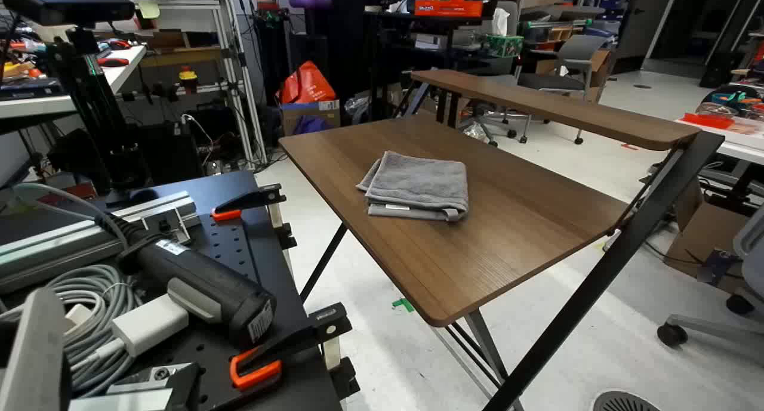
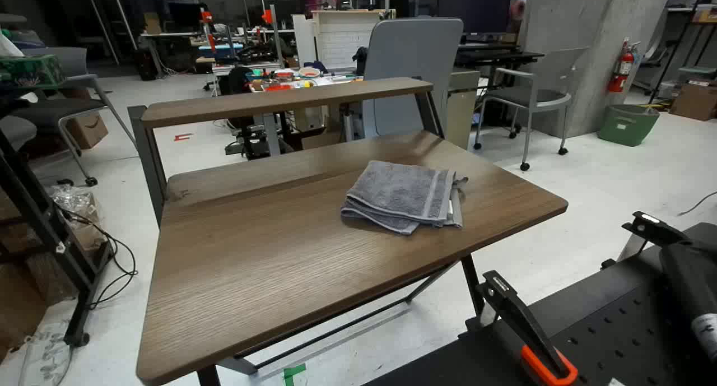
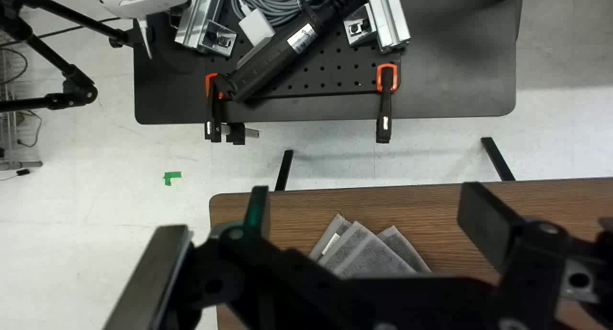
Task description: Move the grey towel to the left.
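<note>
worktop notes. grey towel (image 1: pixel 418 181) is lying folded in a flat, uneven stack on the brown worktop (image 1: pixel 513 244), a little off its middle. it is sitting toward the corner where the long edge facing the black bench (image 3: pixel 455 62) is meeting one short edge. the shelf (image 1: pixel 555 108) is running along the opposite long edge.

gripper (image 3: pixel 371 212) is showing in the wrist view only, hiding part of the towel, not touching it. fingers (image 3: pixel 486 224) are standing wide apart, gripping nothing.

handling, by judgement: cloth is looking soft, limp, light, hard to damage; the nap should be giving good friction. layers are the weak point: loose corners are fanning toward the bench-side edge, so pinching one corner is risking peeling off a single layer and unfolding the rest. better to be taking hold across the middle, low enough to be catching every layer. label (image 1: pixel 397 207) and loop (image 2: pixel 460 181) are sitting on the side facing the nearer short edge; the loop is looking too flimsy for a hold.

whose left is meant, i cannot tell; the longer run of worktop is stretching toward the farther short edge.
</note>
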